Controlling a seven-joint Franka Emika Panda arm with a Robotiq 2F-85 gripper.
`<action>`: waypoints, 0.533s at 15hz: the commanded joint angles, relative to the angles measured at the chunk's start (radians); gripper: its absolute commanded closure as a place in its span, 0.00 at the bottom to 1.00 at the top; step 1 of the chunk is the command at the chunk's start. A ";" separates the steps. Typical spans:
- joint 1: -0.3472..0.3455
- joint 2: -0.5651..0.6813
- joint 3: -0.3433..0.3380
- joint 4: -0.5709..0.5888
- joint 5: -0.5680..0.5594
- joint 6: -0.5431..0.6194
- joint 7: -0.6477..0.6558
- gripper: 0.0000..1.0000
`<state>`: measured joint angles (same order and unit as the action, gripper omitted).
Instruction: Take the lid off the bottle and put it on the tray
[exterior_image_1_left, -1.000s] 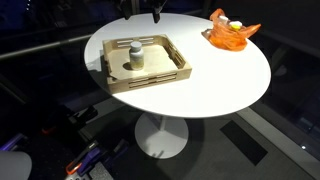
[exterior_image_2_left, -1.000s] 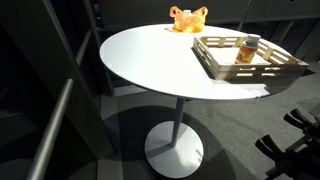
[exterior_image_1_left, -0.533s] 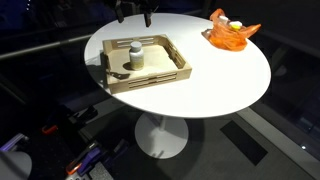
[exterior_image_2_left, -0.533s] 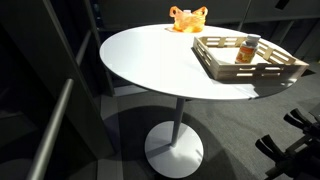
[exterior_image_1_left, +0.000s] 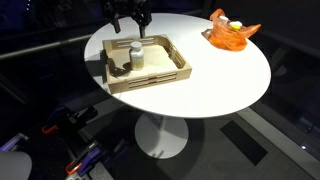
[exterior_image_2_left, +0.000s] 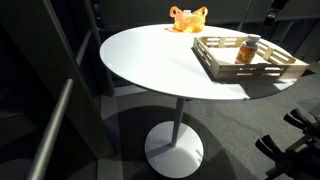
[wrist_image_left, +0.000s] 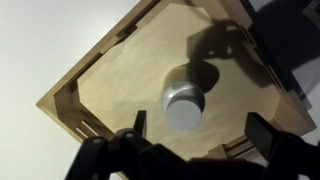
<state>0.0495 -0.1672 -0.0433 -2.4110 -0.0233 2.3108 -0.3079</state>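
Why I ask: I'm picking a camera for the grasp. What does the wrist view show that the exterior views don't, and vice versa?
Only the wrist view: the lid seen from above, framed by the open gripper, fingers apart.
Only the exterior views: the bottle side-on, the orange object near the table edge, the pedestal and the floor.
Both: the bottle standing in the tray, the white tabletop, and the gripper above the tray.
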 joint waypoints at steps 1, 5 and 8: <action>-0.009 0.056 0.019 0.035 -0.009 -0.004 0.039 0.00; -0.011 0.097 0.020 0.042 0.005 0.033 0.036 0.00; -0.014 0.117 0.019 0.049 0.018 0.051 0.028 0.00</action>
<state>0.0478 -0.0778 -0.0329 -2.3925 -0.0220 2.3553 -0.2908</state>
